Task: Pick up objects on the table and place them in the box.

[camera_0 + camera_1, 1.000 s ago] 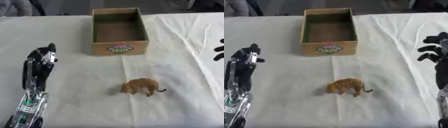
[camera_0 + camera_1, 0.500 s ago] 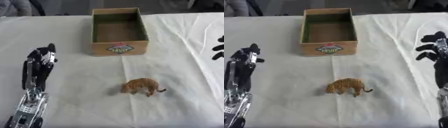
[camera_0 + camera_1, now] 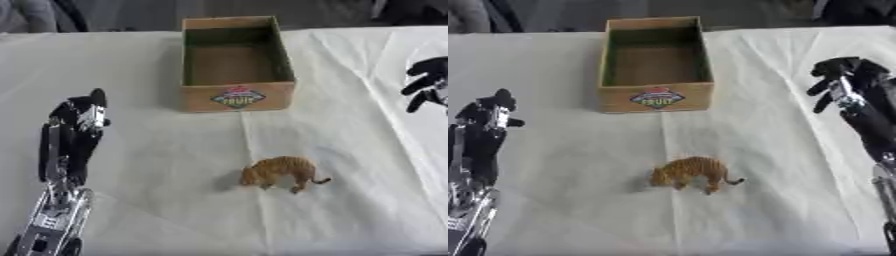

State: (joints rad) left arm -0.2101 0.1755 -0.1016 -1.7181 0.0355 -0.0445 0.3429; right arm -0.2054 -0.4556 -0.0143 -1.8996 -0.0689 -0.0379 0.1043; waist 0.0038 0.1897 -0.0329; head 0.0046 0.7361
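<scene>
Orange and striped, a toy tiger [image 3: 278,172] stands on its feet on the white cloth [image 3: 157,165], near the middle of the table. Its body runs left to right. Its head is low and points to the left, and its thin tail sticks out to the right.

Farther back sits a brown cardboard box [image 3: 234,62] with a fruit sticker [image 3: 238,97] on its front wall. The box is open on top, and nothing shows inside it. Its long side runs away from the robot. The tiger is well apart from the box, in front of it and a little to the right.

At the left side, the left hand [image 3: 80,114] is held up over the cloth, fingers bent a little, holding nothing. At the right side, the right hand [image 3: 846,80] is up too, fingers spread and a bit curled, and it holds nothing. Both hands are far from the tiger.
</scene>
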